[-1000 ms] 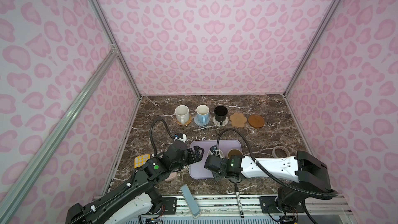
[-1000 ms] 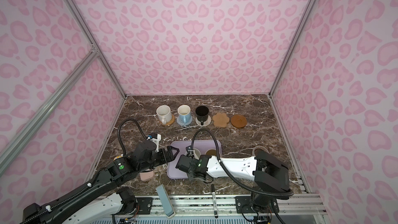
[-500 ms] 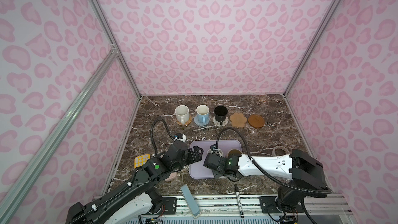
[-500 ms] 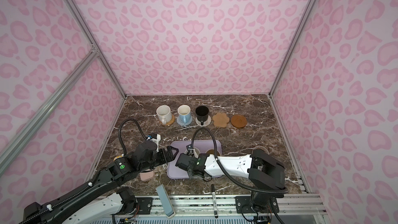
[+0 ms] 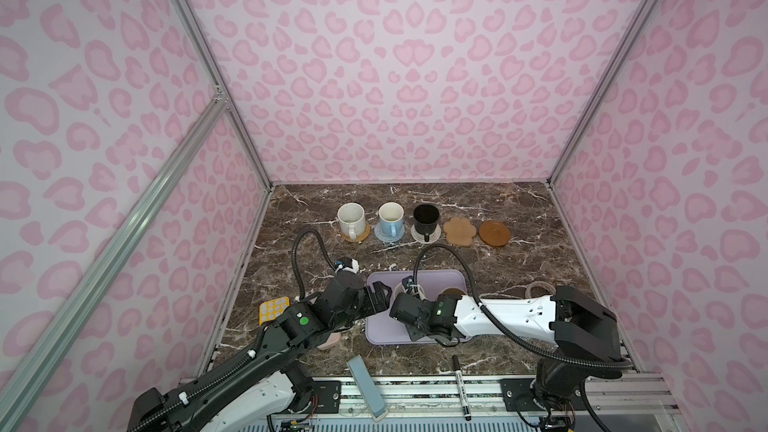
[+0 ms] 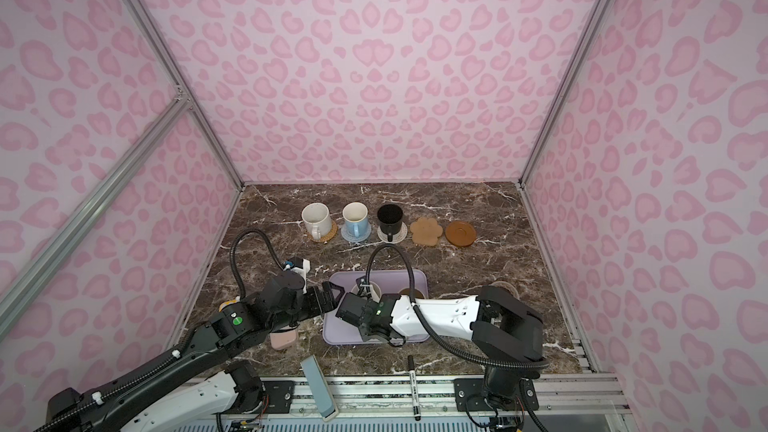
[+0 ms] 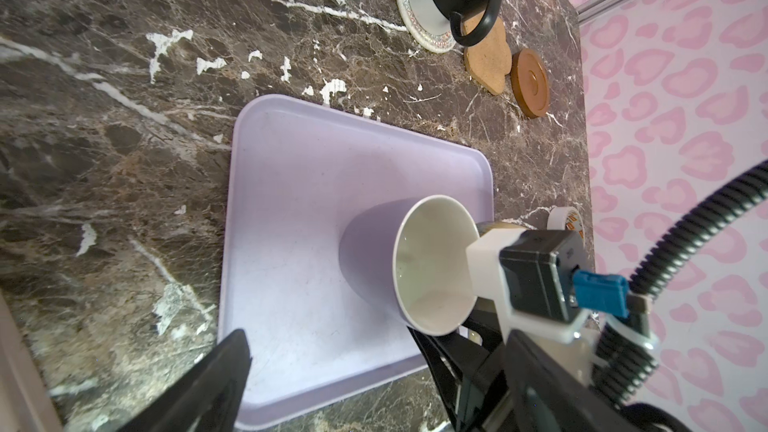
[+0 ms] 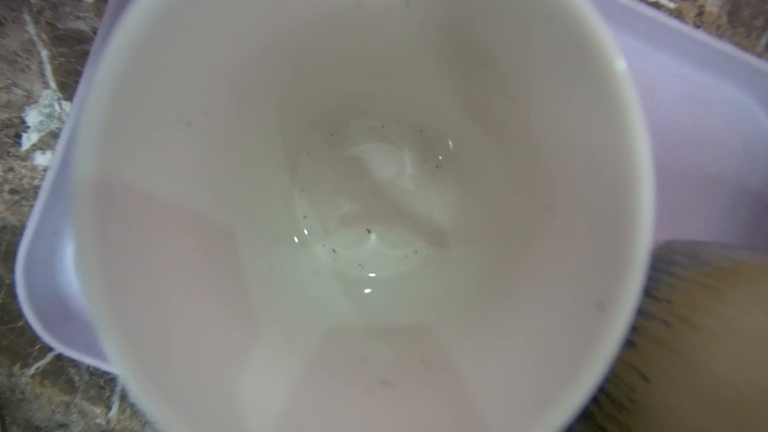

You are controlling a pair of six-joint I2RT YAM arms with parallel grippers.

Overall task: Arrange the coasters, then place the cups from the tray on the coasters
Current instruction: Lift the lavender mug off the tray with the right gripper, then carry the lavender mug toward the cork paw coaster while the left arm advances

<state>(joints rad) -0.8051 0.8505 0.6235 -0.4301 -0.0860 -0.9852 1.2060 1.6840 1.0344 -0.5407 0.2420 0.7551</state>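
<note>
the brown marble worktop (image 5: pixel 523 259) carries everything. the right arm reaches in low from the right edge, and the right gripper (image 7: pixel 430 342) sits closed tight at the near side of the lavender cup (image 7: pixel 370 251), black fingers meeting the rim. the exact grip spot is hidden under the wrist, and the right wrist view looks straight down into the cup's white inside. the left gripper (image 5: pixel 383 299) hovers with jaws spread wide, holding nothing, over the tray's left rim, just beside that cup and apart from it. the lavender tray (image 5: pixel 380 332) lies by the middle of the near edge. the lavender cup stands on its left half, and a rounder cup with a brown inside (image 5: pixel 454 292) stands on its right half, partly behind the right arm. toward the far edge, well apart from the tray, runs a row: a cream-white cup (image 5: pixel 351 218) on an orange-brown rattan coaster (image 5: pixel 362 235), a light blue cup (image 5: pixel 390 218) on a grey-blue woven coaster (image 5: pixel 383 236), a black cup (image 5: pixel 425 218) on a cream woven coaster (image 5: pixel 433 237), then a tan paw-shaped coaster (image 5: pixel 459 231) and a brown rimmed disc (image 5: pixel 494 233) lying flat toward the right edge. a clear tape ring (image 5: pixel 540 286) sits right of the tray behind the right arm, a pink case (image 5: pixel 332 340) shows under the left arm, and a marker pen (image 5: pixel 459 380) lies at the near edge.
</note>
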